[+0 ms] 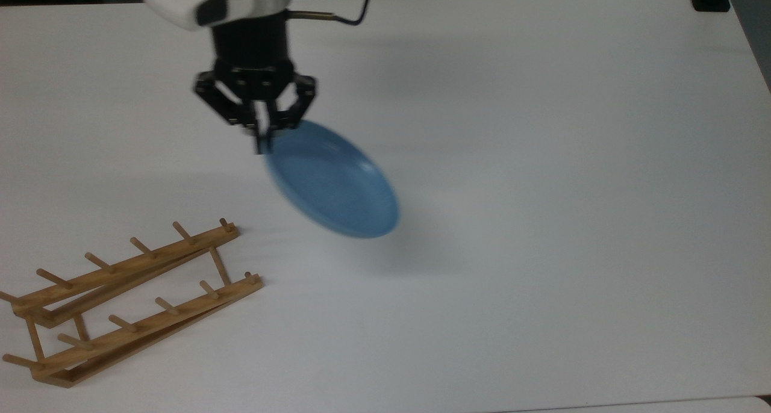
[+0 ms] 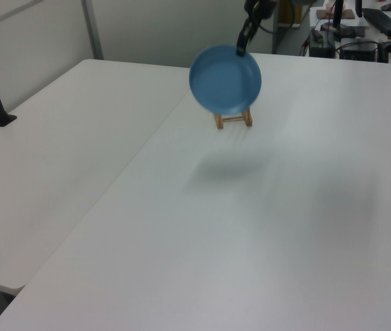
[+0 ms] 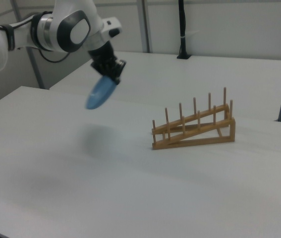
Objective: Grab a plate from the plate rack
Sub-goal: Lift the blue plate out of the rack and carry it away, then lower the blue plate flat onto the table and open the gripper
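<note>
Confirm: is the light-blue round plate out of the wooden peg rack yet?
Out. The light-blue round plate hangs tilted in the air from the gripper, clear of the wooden peg rack, whose slots stand empty.

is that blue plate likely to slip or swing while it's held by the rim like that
Probably some. The round, glossy light-blue plate hangs in the air from the hand, which grips only its upper edge, so it may pivot. Its smooth surface looks slippery. It keeps its shape, so it seems stiff, and possibly breakable if dropped onto the white table.
</note>
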